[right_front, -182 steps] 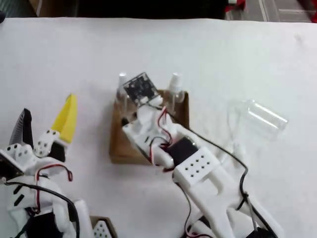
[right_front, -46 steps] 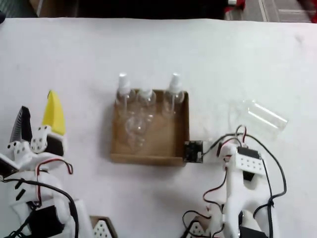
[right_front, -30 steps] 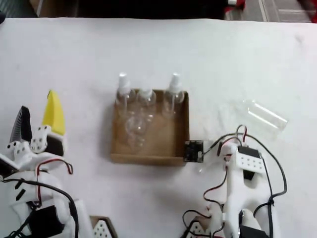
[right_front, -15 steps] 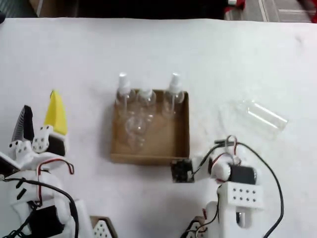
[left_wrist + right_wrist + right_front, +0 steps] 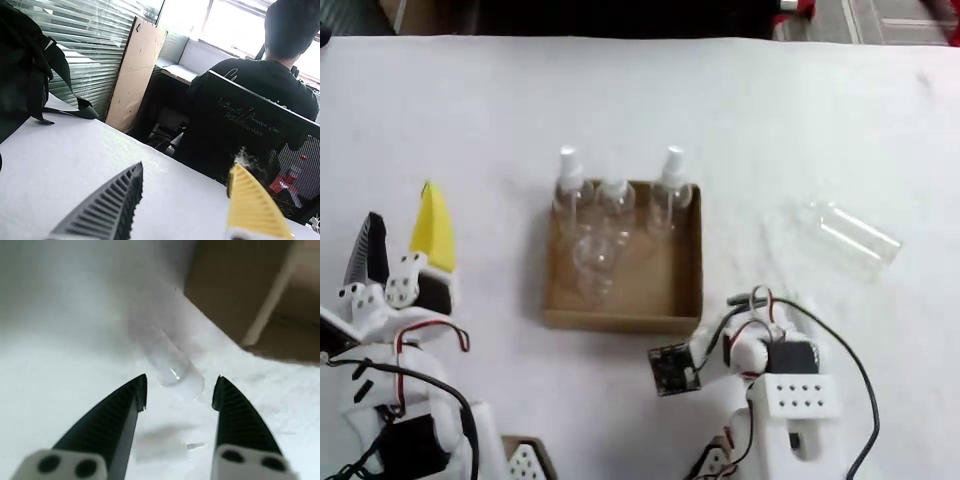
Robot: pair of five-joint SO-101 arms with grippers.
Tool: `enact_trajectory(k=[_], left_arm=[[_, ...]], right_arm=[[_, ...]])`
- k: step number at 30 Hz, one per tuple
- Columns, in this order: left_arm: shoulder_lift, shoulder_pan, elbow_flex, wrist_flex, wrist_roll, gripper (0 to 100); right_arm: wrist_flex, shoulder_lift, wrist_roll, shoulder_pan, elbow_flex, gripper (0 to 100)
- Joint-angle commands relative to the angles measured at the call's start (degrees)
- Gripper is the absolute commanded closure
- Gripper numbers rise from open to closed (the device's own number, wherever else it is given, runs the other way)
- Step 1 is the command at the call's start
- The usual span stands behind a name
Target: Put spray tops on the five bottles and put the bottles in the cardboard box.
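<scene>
Drawn back from the cardboard box (image 5: 620, 320), the right arm's jaws stand spread low over the surface (image 5: 800, 120); the left jaws are spread too, empty. The box holds four bottles, three upright (image 5: 615, 200) along its far wall. Another clear bottle (image 5: 172, 362) lies off to the right of the box.

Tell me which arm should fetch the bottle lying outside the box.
Right. The bottle lies on the table on the right arm's side of the box, and the right gripper is open and empty. The left gripper, also open, sits beyond the box's other side.
</scene>
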Motion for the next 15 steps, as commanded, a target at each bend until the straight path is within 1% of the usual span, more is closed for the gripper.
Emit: enact_trajectory(k=[1,8,11,13,14,15], left_arm=[[0.04,0.75,-0.18,-1.49,0.35,74],[0.04,0.75,-0.18,-1.49,0.35,74],[0.04,0.75,-0.18,-1.49,0.35,74],[0.04,0.75,-0.18,-1.49,0.35,74],[0.04,0.75,-0.18,-1.49,0.35,74],[0.04,0.75,-0.18,-1.49,0.35,74]], right_arm=[[-1.98,4.44,1.49,0.13,-0.35,81.4],[-6.46,10.07,1.49,0.13,-0.26,81.7],[-9.01,11.21,1.41,0.4,-0.18,88.4],[-9.36,11.56,1.32,0.4,-0.09,97.5],[-9.36,11.74,1.32,0.4,-0.09,99.1],[-9.36,11.74,1.23,0.4,-0.09,97.0]])
